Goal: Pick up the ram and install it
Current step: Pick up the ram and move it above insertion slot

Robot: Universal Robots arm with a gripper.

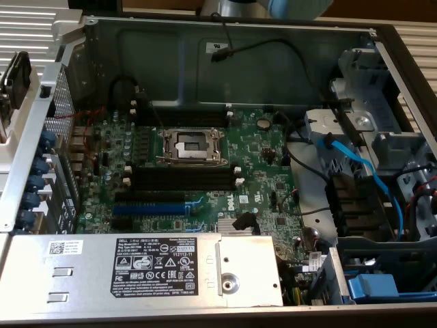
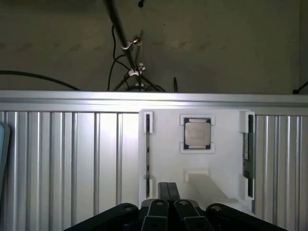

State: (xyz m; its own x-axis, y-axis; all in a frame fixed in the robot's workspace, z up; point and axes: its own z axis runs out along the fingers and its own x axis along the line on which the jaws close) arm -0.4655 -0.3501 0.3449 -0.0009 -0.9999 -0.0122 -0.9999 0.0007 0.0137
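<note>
My gripper [image 2: 168,190] is shut with nothing between its fingers. It hovers over a white holder [image 2: 197,166] that lies on a ribbed metal surface. A ram [image 2: 249,149], a thin dark green stick, stands on edge in the holder's one side rail. A second thin dark stick [image 2: 147,154] sits in the opposite rail, nearer the fingertips. A square silver processor chip [image 2: 197,133] rests between them. In the exterior view the motherboard [image 1: 259,171] lies in the open case, with long black slots [image 1: 181,179] beside the processor socket [image 1: 192,145].
A blue expansion slot [image 1: 149,209] lies below the black slots. The grey power supply [image 1: 136,270] fills the near edge of the case, and drive bays with blue cables [image 1: 362,164] stand at the exterior view's right. Part of the arm [image 1: 273,7] shows beyond the case's far wall.
</note>
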